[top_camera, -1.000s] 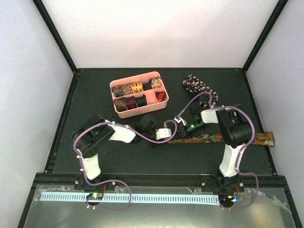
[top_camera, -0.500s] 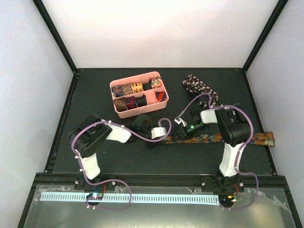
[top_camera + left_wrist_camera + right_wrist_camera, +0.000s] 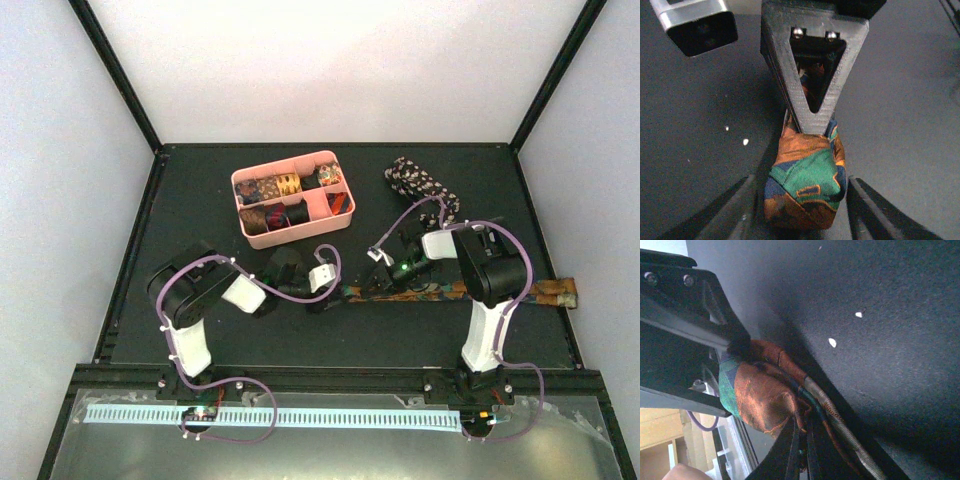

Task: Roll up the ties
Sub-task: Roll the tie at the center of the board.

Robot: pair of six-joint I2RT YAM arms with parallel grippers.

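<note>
A dark tie with an orange, brown, blue and green pattern (image 3: 500, 292) lies flat across the right of the mat. Its left end is rolled into a small bundle (image 3: 805, 182), which also shows in the right wrist view (image 3: 760, 395). My left gripper (image 3: 802, 202) is open, with a finger on each side of the bundle and a small gap to it; in the top view it (image 3: 338, 291) sits at the tie's left end. My right gripper (image 3: 802, 450) is shut on the tie just behind the bundle (image 3: 380, 279). A black tie with white speckles (image 3: 420, 183) lies bunched at the back right.
A pink divided tray (image 3: 337, 214) with several rolled ties stands at the back left of centre. The flat tie's far end (image 3: 568, 294) reaches the mat's right edge. Purple cables loop over both arms.
My left arm has drawn back to the left by a short way and folded in. My right gripper has stayed in about the same place with the tie's rolled end.
</note>
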